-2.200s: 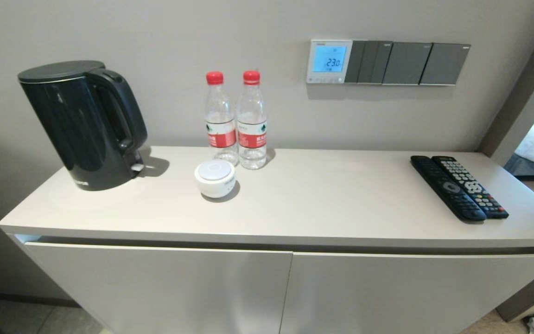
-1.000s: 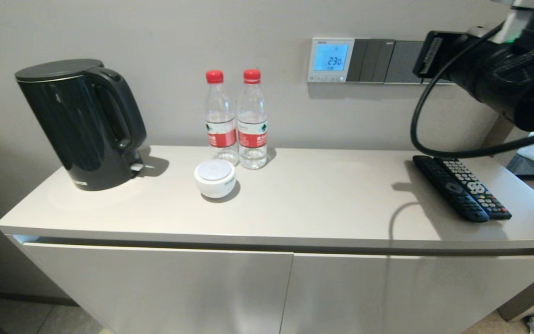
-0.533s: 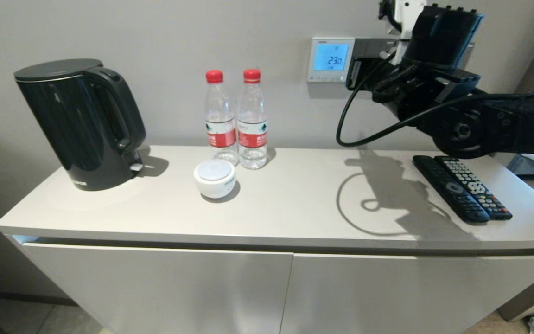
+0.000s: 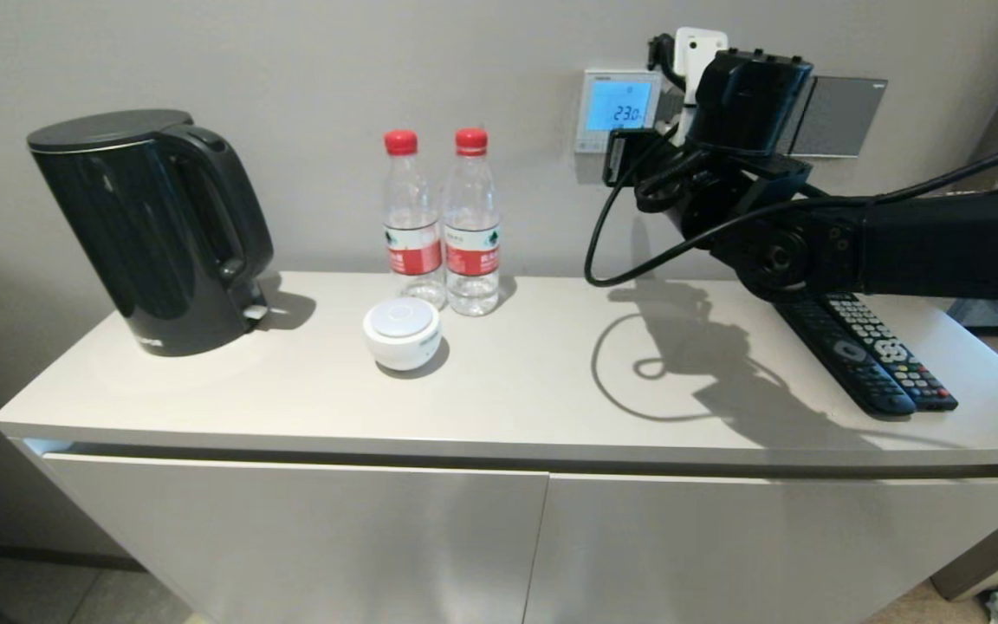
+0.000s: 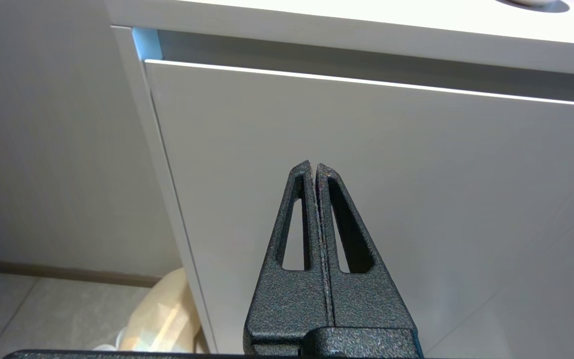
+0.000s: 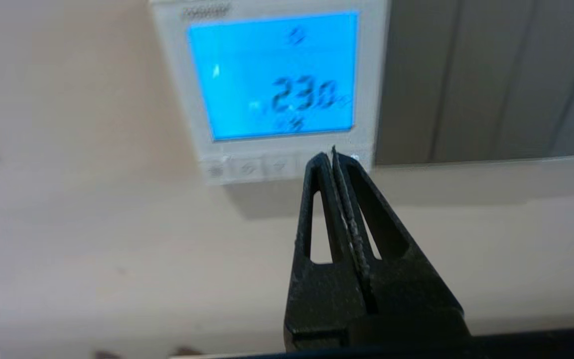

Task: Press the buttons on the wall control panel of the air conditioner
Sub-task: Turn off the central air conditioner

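Right gripper (image 6: 334, 155) pinched closed, empty, tips lined up on the buttons (image 6: 262, 167) along the bottom edge of the wall control panel (image 4: 619, 110), right-hand end of the row. Keys look tiny, stiff, short-travel: poke square-on with the closed tip, light force. Left gripper (image 5: 314, 169) closed, parked by the cabinet door (image 5: 416, 199).

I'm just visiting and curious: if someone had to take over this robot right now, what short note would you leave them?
Right hand: shut, raised to the wall, its tip at the row of buttons under the lit screen of the air conditioner's wall control panel, towards the end next to the dark switch plates. Whether it touches a button cannot be told.
Left hand: shut, parked low in front of the cabinet door.
Done: right arm brought to the panel.
Left: press the buttons. The screen reads 23.0.
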Robot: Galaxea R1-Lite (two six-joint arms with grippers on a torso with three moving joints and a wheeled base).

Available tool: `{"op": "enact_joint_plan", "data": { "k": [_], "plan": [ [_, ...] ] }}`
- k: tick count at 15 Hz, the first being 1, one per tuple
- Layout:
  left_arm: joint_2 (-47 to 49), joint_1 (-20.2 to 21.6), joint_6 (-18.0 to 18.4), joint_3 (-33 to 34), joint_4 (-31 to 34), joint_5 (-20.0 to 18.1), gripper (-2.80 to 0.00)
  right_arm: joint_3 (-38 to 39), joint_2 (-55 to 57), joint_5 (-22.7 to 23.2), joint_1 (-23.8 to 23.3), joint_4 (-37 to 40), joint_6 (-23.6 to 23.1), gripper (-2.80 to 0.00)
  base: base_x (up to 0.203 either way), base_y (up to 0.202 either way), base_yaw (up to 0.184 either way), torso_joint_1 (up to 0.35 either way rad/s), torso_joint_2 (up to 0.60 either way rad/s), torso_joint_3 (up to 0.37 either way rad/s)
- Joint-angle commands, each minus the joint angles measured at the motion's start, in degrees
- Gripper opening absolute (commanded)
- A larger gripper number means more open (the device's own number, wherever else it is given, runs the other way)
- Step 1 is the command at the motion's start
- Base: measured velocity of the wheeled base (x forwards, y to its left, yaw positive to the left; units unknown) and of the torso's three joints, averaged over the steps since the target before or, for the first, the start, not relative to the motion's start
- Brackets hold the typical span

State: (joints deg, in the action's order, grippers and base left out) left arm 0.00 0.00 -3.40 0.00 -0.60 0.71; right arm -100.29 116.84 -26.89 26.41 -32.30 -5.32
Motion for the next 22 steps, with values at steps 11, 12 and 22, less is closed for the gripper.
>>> {"op": "enact_joint_plan", "data": {
  "k": [11, 12, 22],
  "plan": [
    [0.0, 0.0, 0.0, 0.0, 0.0, 0.0, -2.8, -2.7, 3.0, -0.3, -0.7, 0.0, -0.2, -2.8, 0.0, 0.0, 0.0, 0.0, 0.0, 0.0],
    [0.0, 0.0, 0.0, 0.0, 0.0, 0.0, -2.8, -2.7, 3.0, -0.3, -0.7, -0.1, -0.2, -2.8, 0.0, 0.0, 0.0, 0.0, 0.0, 0.0],
    [0.0, 0.0, 0.0, 0.0, 0.0, 0.0, -2.8, -2.1, 2.7, -0.4, -1.6, -0.2, -0.1, -2.8, 0.0, 0.0, 0.0, 0.0, 0.0, 0.0]
  ]
}}
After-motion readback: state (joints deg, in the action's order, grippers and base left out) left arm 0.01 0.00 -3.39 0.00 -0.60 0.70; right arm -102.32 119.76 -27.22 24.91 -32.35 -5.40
